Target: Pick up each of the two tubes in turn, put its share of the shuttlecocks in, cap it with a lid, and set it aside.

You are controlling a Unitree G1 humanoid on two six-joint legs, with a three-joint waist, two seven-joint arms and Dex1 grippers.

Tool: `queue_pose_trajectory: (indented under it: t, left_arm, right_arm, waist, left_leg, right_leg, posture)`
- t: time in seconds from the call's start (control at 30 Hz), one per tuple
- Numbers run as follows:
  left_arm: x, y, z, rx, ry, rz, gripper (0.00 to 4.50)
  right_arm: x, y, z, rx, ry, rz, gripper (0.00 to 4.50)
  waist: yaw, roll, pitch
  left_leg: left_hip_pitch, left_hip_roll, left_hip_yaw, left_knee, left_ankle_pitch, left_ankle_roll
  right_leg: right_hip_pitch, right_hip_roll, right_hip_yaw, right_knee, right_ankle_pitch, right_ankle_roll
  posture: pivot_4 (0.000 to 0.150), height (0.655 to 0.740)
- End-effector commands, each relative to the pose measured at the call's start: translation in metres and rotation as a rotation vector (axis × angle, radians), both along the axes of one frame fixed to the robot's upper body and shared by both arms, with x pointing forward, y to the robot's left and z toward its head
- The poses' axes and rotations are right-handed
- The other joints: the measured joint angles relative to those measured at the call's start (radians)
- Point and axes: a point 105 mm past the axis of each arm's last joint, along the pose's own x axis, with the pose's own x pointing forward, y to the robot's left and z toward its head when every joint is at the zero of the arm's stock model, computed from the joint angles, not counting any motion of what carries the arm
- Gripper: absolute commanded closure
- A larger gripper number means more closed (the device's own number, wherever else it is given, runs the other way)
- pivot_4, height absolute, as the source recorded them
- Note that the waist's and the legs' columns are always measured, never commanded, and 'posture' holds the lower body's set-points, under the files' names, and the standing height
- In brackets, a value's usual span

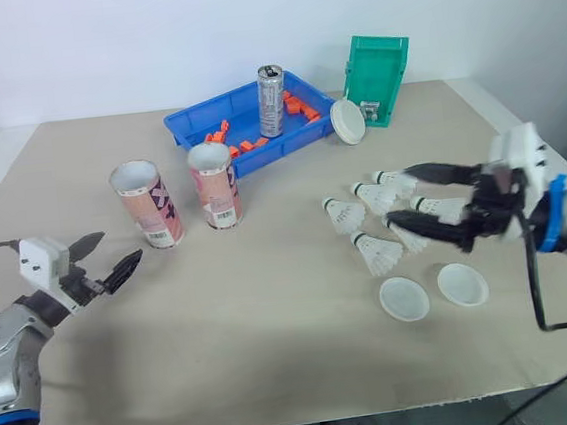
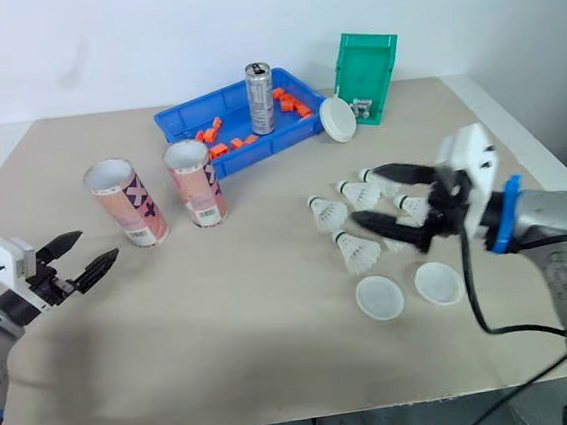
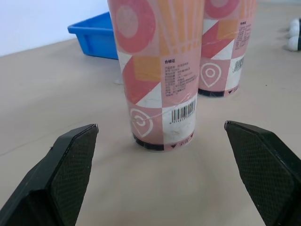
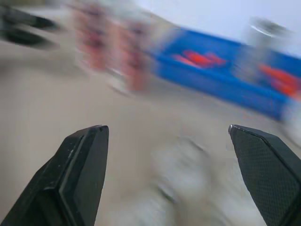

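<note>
The left gripper [image 1: 113, 251] has its fingers spread wide and empty, low over the table [image 1: 279, 374]. They point at the nearer of two pink tubes [image 1: 147, 203], which stand upright and open-topped, side by side. The right gripper [image 1: 403, 199] is also spread wide and holds nothing, hovering over the loose shuttlecocks [image 1: 378, 254]. Two white lids [image 1: 403, 298] lie flat just beside them. Farther back, a blue tray [image 1: 182, 122] holds a can [image 1: 271, 100].

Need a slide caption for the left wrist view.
Open left hand faces the nearer pink tube, untouched; second tube behind.
</note>
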Motion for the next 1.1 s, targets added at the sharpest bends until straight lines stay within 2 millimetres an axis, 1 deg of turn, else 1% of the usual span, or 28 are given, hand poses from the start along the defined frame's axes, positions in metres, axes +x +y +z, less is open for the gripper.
queue_pose_trajectory:
  t: [0.03, 0.1, 0.13, 0.23, 0.43, 0.63, 0.83, 0.9, 0.97, 1.1]
  left_arm:
    - [0.013, -0.003, 0.004, -0.007, -0.023, -0.015, 0.00]
    - [0.018, -0.005, 0.003, -0.011, -0.020, -0.022, 0.00]
    - [0.021, -0.005, 0.002, -0.014, -0.019, -0.027, 0.00]
    - [0.029, -0.009, 0.002, -0.025, -0.023, -0.042, 0.00]
    - [0.046, -0.019, -0.002, 0.001, -0.029, -0.087, 0.00]
    - [0.065, -0.032, -0.004, 0.013, -0.018, -0.137, 0.00]
    - [0.078, -0.038, -0.002, 0.013, -0.016, -0.139, 0.00]
    - [0.083, -0.040, -0.001, 0.014, -0.015, -0.134, 0.00]
    - [0.086, -0.042, 0.001, 0.014, -0.015, -0.133, 0.00]
    - [0.088, -0.044, 0.002, 0.012, -0.019, -0.136, 0.00]
  right_arm:
    - [-0.026, 0.053, -0.005, 0.029, 0.004, 0.177, 0.11]
    - [-0.034, 0.067, -0.012, 0.062, 0.040, 0.215, 0.11]
    - [-0.038, 0.073, -0.016, 0.069, 0.055, 0.230, 0.11]
    - [-0.043, 0.081, -0.024, 0.075, 0.081, 0.238, 0.11]
    - [-0.039, 0.085, -0.028, 0.097, 0.091, 0.208, 0.11]
    - [-0.037, 0.087, -0.028, 0.115, 0.081, 0.191, 0.11]
    - [-0.036, 0.087, -0.028, 0.131, 0.074, 0.169, 0.11]
    - [-0.029, 0.084, -0.032, 0.136, 0.068, 0.113, 0.11]
    - [-0.024, 0.083, -0.035, 0.142, 0.066, 0.078, 0.11]
    - [-0.024, 0.083, -0.037, 0.146, 0.064, 0.076, 0.11]
  waist:
    - [0.000, -0.001, 0.000]
    - [0.001, -0.003, 0.000]
    - [0.002, -0.003, 0.000]
    - [0.003, -0.004, -0.001]
    - [0.004, -0.006, -0.001]
    - [0.004, -0.007, -0.001]
    - [0.004, -0.007, -0.001]
    - [0.004, -0.008, -0.001]
    - [0.004, -0.008, 0.000]
    - [0.004, -0.008, 0.000]
  left_leg:
    - [0.000, 0.000, 0.000, 0.000, 0.000, 0.000]
    - [-0.001, 0.000, 0.000, 0.000, 0.000, 0.000]
    - [-0.002, 0.000, -0.001, 0.001, 0.000, 0.000]
    - [-0.002, 0.000, -0.002, 0.001, 0.000, 0.000]
    - [-0.001, 0.000, -0.002, 0.002, 0.000, 0.001]
    - [-0.002, 0.000, -0.002, 0.002, 0.001, 0.001]
    - [-0.002, 0.000, -0.002, 0.002, 0.001, 0.001]
    - [-0.002, 0.000, -0.003, 0.002, 0.001, 0.001]
    - [-0.002, 0.000, -0.003, 0.002, 0.001, 0.001]
    - [-0.002, 0.000, -0.003, 0.002, 0.001, 0.001]
  right_leg:
    - [0.000, 0.000, 0.000, 0.000, 0.000, 0.000]
    - [0.000, 0.000, 0.000, 0.000, 0.001, 0.001]
    - [0.000, 0.000, 0.000, 0.000, 0.002, 0.004]
    - [0.000, 0.000, -0.001, 0.000, 0.002, 0.004]
    - [0.000, 0.001, -0.001, 0.000, 0.002, -0.001]
    - [0.000, 0.001, -0.001, 0.000, 0.004, 0.001]
    - [-0.001, 0.001, -0.001, 0.000, 0.004, 0.004]
    - [0.000, 0.001, -0.001, 0.000, 0.004, 0.004]
    - [0.000, 0.002, -0.001, 0.000, 0.005, 0.004]
    - [0.000, 0.002, -0.001, 0.000, 0.005, 0.004]
  posture:
    - [0.150, 0.7400]
    - [0.150, 0.7400]
    - [0.150, 0.7400]
    - [0.150, 0.7400]
    - [0.150, 0.7400]
    - [0.150, 0.7400]
    - [0.150, 0.7400]
    - [0.150, 0.7400]
    - [0.150, 0.7400]
    - [0.150, 0.7400]
